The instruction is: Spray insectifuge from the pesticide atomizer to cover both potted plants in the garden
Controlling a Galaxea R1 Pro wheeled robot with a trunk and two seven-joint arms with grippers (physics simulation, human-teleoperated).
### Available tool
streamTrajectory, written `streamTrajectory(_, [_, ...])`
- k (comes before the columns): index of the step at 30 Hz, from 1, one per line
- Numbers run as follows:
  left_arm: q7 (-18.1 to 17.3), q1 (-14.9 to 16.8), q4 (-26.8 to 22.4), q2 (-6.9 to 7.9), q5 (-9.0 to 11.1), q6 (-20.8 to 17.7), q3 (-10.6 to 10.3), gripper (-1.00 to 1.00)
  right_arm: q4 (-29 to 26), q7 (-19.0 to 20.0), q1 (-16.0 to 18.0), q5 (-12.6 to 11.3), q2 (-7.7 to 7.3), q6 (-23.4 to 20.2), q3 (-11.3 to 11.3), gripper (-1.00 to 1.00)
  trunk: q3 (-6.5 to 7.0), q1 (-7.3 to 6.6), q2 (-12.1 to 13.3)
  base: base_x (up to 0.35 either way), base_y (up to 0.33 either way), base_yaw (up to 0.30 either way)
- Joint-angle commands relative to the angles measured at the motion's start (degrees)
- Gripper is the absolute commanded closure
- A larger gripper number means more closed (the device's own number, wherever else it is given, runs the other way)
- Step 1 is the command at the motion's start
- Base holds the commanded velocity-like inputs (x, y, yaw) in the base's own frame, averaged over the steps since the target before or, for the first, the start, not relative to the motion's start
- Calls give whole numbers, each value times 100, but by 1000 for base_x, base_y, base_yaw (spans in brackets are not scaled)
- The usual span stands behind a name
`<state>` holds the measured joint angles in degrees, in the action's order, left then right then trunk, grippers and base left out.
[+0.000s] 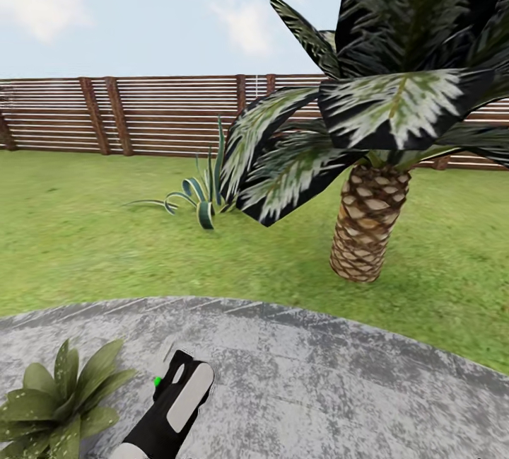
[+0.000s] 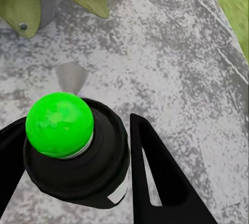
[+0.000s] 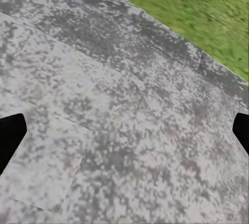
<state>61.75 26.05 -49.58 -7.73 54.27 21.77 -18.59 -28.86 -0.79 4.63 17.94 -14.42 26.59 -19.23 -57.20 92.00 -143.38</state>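
The left tool (image 2: 78, 182) grips the pesticide atomizer (image 2: 78, 156) (its tip renders green), beside a potted plant (image 1: 60, 399) cut off by the frame edge. The right tool (image 3: 124, 130) is spread wide over the patio (image 3: 114, 130), only its fingertips (image 3: 10, 136) showing.

Place: a garden under open sky
Ground: lawn (image 1: 85, 233), round stone patio (image 1: 318, 388)
Edge: slatted wooden fence (image 1: 141, 116)
Plants: palm (image 1: 367, 225), agave (image 1: 201, 197)
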Motion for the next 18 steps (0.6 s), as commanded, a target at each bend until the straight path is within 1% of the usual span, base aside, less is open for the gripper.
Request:
streamTrajectory(1, [29,5,6,1,24,49,24,100,9,-11,3,76,5,21,-28,-100,-5,-1,-2,24,-19,283])
streamTrajectory(2, [51,5,8,1,18,57,43,100,12,-13,3,82,6,21,-28,-100,-5,-1,-2,20,-16,284])
streamTrajectory(5, [315,5,6,19,-16,84,99,100,18,-16,3,99,14,22,-28,-100,-5,-1,-2,9,-7,267])
streamTrajectory(7, [405,5,-27,29,-27,93,104,100,19,-22,3,102,19,22,-28,-100,-5,-1,-2,3,-2,122])
streamTrajectory(11, [475,5,-54,54,-35,92,108,100,41,-28,-1,104,20,22,-28,-100,-5,-1,-2,28,24,41])
streamTrajectory(16, [552,6,-72,60,-39,91,109,100,118,-42,-4,110,24,22,-28,-100,-5,-1,-2,211,200,4])
streamTrajectory(18, [567,11,-76,61,-39,91,110,100,184,-47,-2,107,20,22,-28,-100,-5,-1,-2,103,99,1])
